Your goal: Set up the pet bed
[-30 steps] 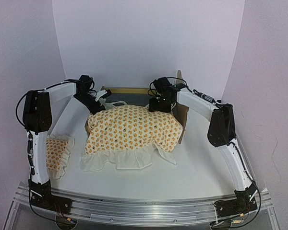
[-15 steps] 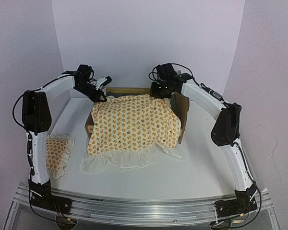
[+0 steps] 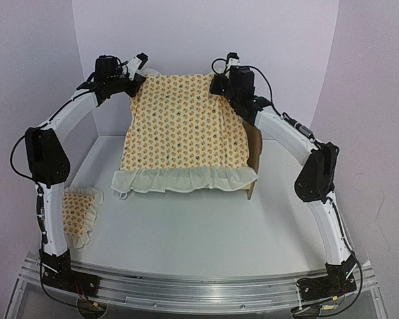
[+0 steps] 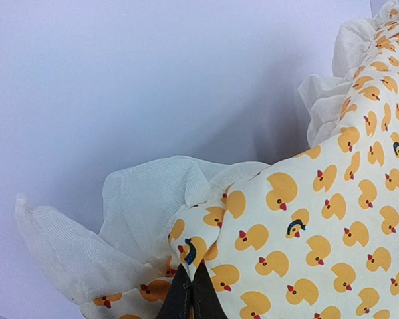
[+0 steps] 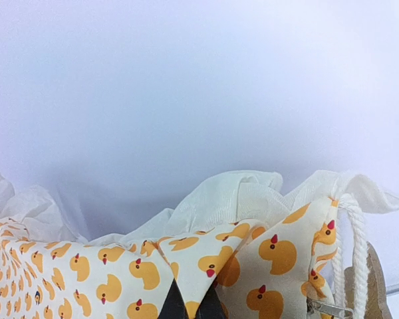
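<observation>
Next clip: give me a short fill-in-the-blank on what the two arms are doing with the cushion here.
The left gripper and right gripper each pinch a top ____ of the cushion.
Its print shows orange ____.
The pillow lies on the table beside the ____ arm.
The cushion hides most of the pet bed, its white ruffle along the ____ edge.
Missing: corner; ducks; left; bottom.

The top camera looks down from above and behind the arms over the whole desk (image 3: 206, 232). The wrist cameras sit very near the left pincer (image 4: 191, 292) and the right pincer (image 5: 191, 302), facing the back wall (image 4: 120, 80). All three share the cushion (image 3: 186, 126).
</observation>
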